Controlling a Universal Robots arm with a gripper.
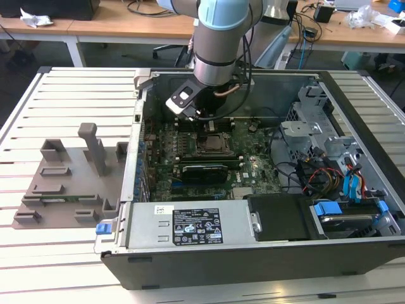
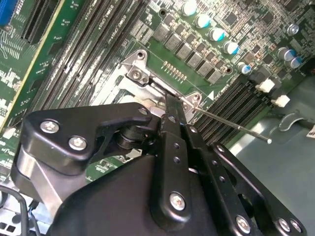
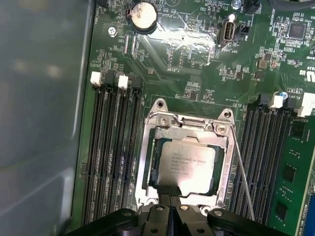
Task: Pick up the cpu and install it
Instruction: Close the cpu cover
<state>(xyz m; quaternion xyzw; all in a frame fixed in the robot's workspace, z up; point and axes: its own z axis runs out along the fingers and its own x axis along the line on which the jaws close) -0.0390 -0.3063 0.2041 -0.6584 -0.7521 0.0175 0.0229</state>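
The cpu, a small square chip with a pale silver top, lies flat inside the metal socket frame on the green motherboard. My gripper reaches down into the open computer case. Its two black fingers are pressed together, their tips touching the cpu's near edge. In the second wrist view the gripper ends right at the socket frame. The thin socket lever stands free beside the frame. In the exterior view the arm's gripper hangs over the socket.
Memory slots flank the socket on both sides. A black card lies just in front of the socket, then the power supply. Drive cage and cables fill the exterior view's right. A grey fixture sits left of the case.
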